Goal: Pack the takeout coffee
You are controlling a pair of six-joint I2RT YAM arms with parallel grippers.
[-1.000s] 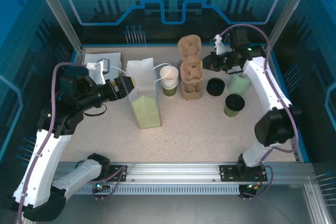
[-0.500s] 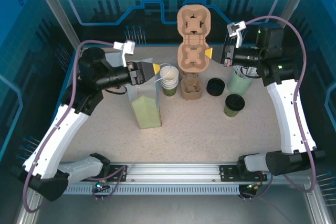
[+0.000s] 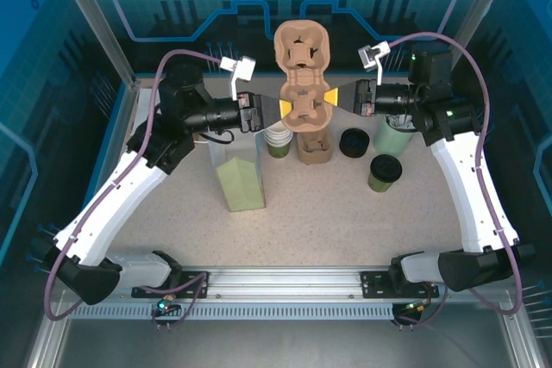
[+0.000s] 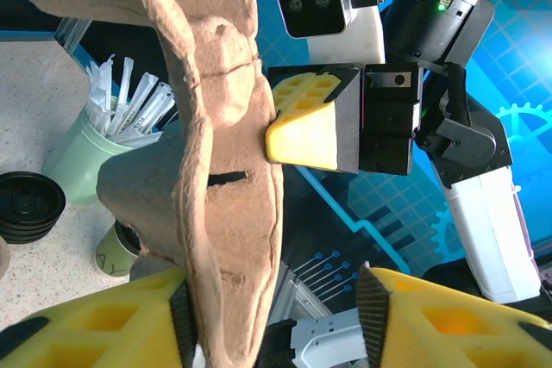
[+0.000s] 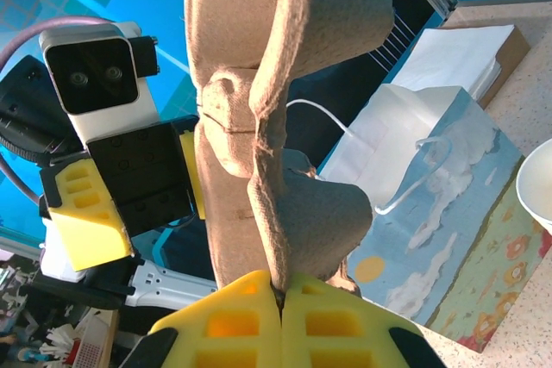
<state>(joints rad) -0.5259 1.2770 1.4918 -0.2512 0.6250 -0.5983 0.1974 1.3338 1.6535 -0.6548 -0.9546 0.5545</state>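
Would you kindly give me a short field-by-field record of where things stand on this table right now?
carrier: brown pulp carrier, held in the air between both arms
right pincer: shut on the carrier's edge
left pincer: open, straddling the opposite edge
white-rimmed green cup: on the table beside the paper bag, not yet packed
also on table: straw cup, black lids, dark-topped green cup

the near half of the tabletop (image 3: 336,221) lies open. farther back a crowded row blocks passage: paper bag (image 3: 237,161), stacked cups (image 3: 278,135), a second carrier (image 3: 316,147), black lid (image 3: 354,142), straw cup (image 3: 392,137), dark green cup (image 3: 384,172). a lifted carrier (image 3: 302,53) fills the air above.
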